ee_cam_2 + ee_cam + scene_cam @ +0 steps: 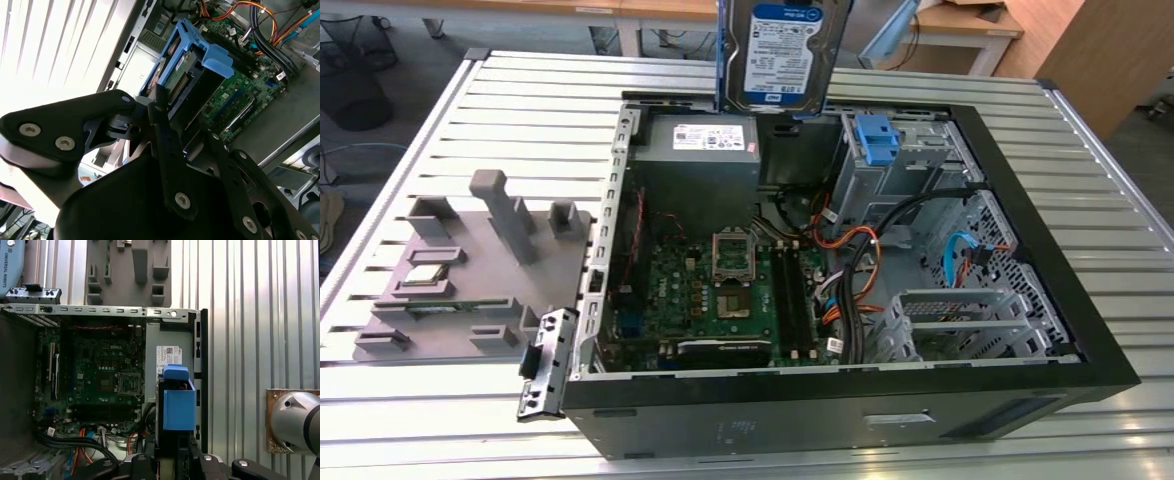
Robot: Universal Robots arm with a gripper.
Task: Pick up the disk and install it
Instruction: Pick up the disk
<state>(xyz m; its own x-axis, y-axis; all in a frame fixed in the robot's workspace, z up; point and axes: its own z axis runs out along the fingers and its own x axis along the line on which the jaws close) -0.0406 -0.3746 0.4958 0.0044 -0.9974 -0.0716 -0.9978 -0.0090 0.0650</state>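
Note:
The disk [785, 55] hangs upright in the air above the far side of the open computer case [1067, 330], its white label with a blue band facing the exterior view. In both wrist views its blue carrier bracket [178, 400] frames the drive [185, 75] edge-on. My gripper [176, 452] is shut on the disk, with one black finger [162, 117] pressed against each side of it. The drive sits over the grey power supply box [698, 150] and the case's back wall.
Inside the case lie the green motherboard [720, 290], bundled cables [854, 260] and a blue caddy [874, 140] in the drive bay. A grey fixture tray [467, 270] rests on the slatted table [494, 90] at the exterior view's left. The arm's base [295, 427] stands beside the case.

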